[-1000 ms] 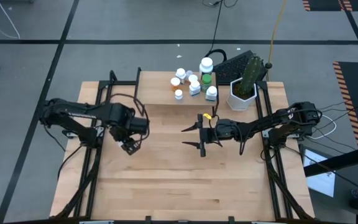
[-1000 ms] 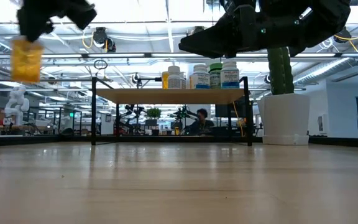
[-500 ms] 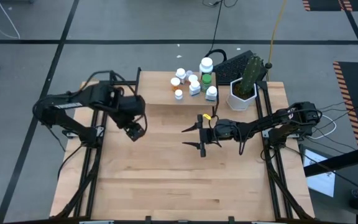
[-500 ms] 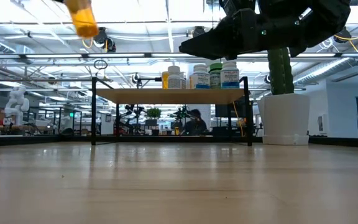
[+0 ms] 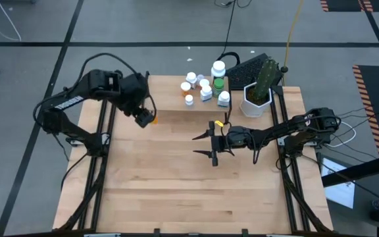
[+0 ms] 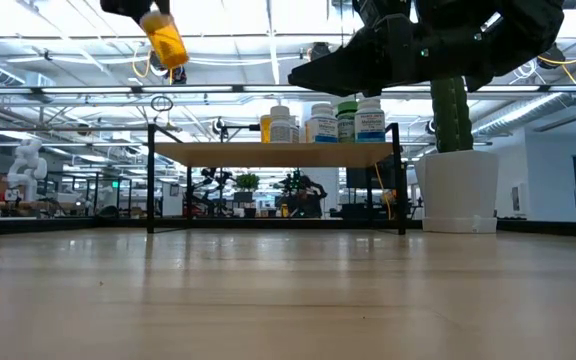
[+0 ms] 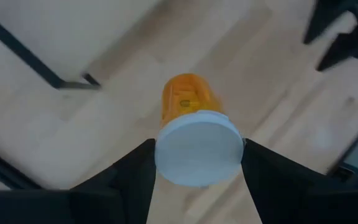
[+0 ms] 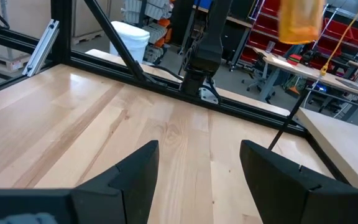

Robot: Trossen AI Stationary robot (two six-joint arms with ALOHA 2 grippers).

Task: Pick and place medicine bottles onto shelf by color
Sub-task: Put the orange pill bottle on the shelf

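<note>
High view | left gripper clamps orange bottle | right gripper agape, empty

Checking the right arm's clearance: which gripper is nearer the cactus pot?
Right. The right gripper hovers open at mid-table, beside the cactus pot. The left gripper, holding an orange bottle, is by the shelf's left front corner.

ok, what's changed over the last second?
The left gripper, shut on the orange bottle, swung from the table's left-middle up and toward the shelf, now at its left front corner. Nothing was taken or let go. The right gripper stayed open mid-table; the bottles on the shelf are unmoved.
</note>
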